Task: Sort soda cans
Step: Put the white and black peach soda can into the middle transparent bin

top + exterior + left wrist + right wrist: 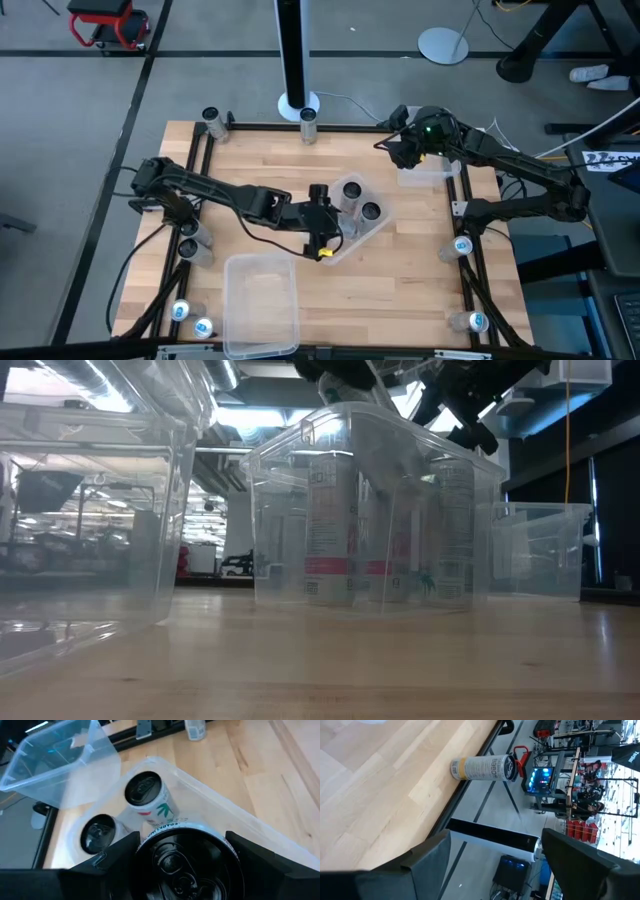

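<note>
Jaws: left gripper (187,870) clamped on a dark-topped can (189,862) over the bin (378,232) — I lower, release; right gripper (492,855) spread, idle at the far edge.

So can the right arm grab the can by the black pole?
Probably yes. The right gripper hovers near the table's far edge with open jaws holding nothing, and the can stands alone by the pole, nothing between them. The left gripper is busy at the bin.
</note>
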